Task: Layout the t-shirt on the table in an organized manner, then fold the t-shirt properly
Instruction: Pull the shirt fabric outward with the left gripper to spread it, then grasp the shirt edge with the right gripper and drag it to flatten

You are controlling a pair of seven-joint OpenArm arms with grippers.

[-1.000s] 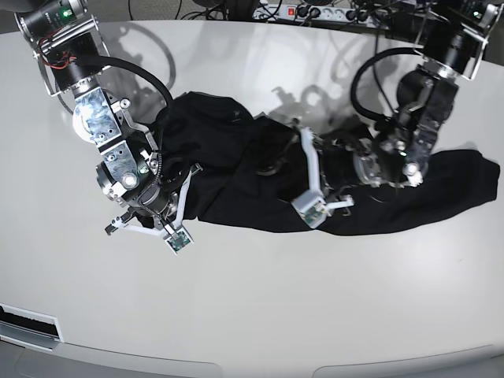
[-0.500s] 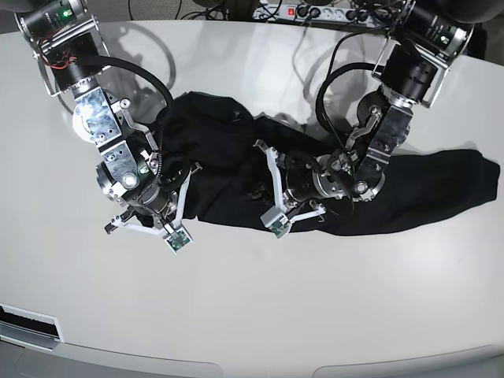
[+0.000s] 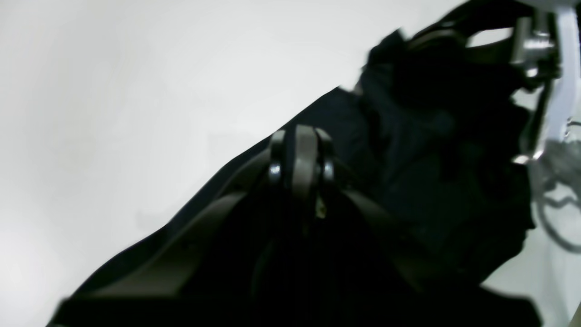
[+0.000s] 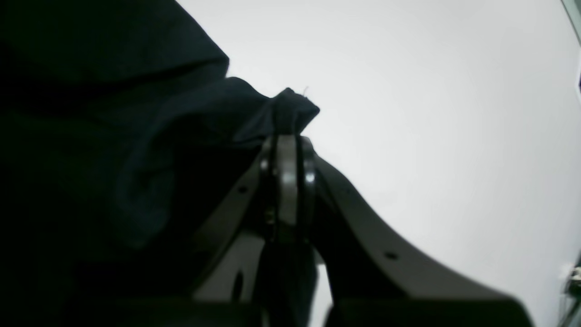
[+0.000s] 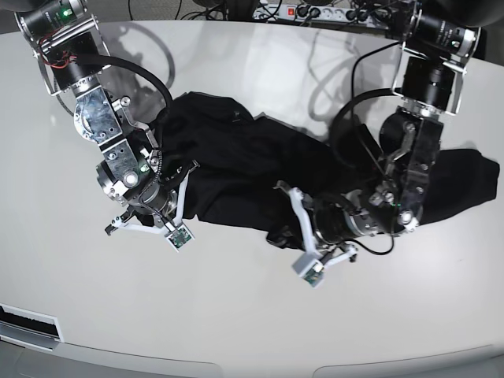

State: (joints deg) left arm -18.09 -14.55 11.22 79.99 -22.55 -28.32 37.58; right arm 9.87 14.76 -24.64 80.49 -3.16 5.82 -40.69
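The black t-shirt [image 5: 236,161] lies crumpled across the middle of the white table [image 5: 236,315], with one end stretched to the right [image 5: 465,177]. My right gripper [image 5: 161,211] is at the shirt's left end. In the right wrist view it [image 4: 287,136] is shut on a pinched fold of the shirt [image 4: 290,109]. My left gripper [image 5: 281,234] is at the shirt's front edge. In the left wrist view its fingertips [image 3: 299,145] are pressed together over the shirt [image 3: 431,172], and it looks shut on the fabric.
A power strip with cables [image 5: 315,12] lies along the table's back edge. The table's curved front edge [image 5: 236,366] runs along the bottom. Bare white tabletop [image 5: 94,299] lies in front of the shirt. The right arm's metal parts and cable [image 3: 549,113] show in the left wrist view.
My left gripper has moved from above the shirt's middle toward the table's front, closing on the shirt's front edge. The right arm has stayed put.
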